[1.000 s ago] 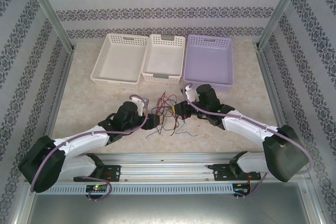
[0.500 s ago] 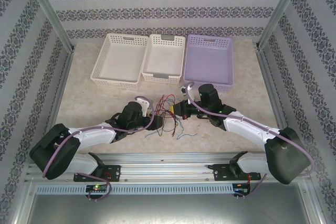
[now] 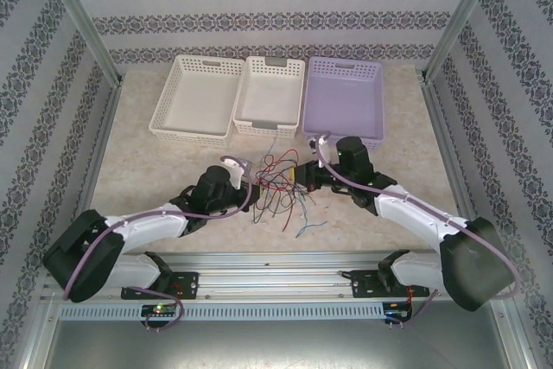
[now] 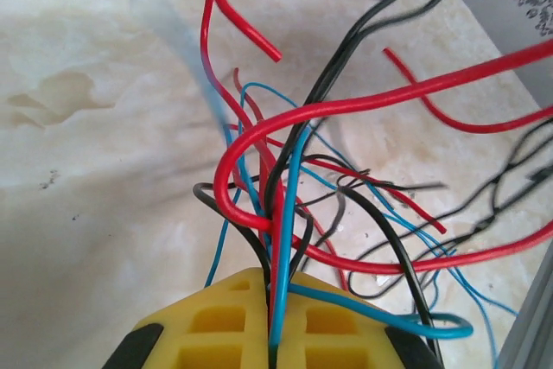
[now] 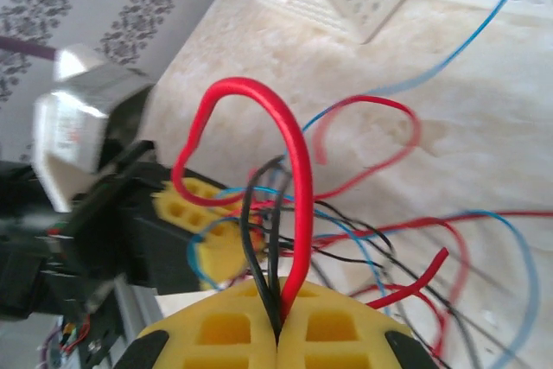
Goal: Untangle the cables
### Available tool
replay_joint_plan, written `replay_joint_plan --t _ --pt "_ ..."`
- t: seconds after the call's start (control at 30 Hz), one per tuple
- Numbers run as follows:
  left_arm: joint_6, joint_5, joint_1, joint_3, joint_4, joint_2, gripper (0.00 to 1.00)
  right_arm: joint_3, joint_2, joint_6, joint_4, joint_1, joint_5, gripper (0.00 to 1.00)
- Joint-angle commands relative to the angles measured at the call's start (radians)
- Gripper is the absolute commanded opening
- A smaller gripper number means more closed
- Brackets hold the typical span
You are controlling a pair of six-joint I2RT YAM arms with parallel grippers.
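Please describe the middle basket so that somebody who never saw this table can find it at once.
Three baskets stand in a row at the far edge of the beige table. The middle basket lies between a wider white basket on its left and a lilac basket on its right. It alone has grey handles at its near and far ends.

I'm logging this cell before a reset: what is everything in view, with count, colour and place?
cables: tangled bunch, count unclear; red, blue, black; mid-table between the grippers.
left white basket: one, white, far edge, left of the row.
middle white basket: one, white, middle of the row.
lilac basket: one, lilac, right of the row.
table: one, beige marbled, under everything.
left arm, right arm: two, white and black, from the near edge.
left gripper: one, yellow pads, shut on the cables.
right gripper: one, yellow pads, shut on the cables.
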Motion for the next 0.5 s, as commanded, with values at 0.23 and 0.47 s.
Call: replay_joint_plan --t 0.23,0.47 --pt "0.0 -0.205 0.001 0.227 -0.625 -0.142 0.0 -0.056 -0.036 0.014 -0.126 -0.078 0.187 0.0" --pt "0.008 -0.259 0.001 0.431 -0.917 -0.141 0.0 -0.052 0.005 0.02 -0.188 -0.111 0.198 0.02"
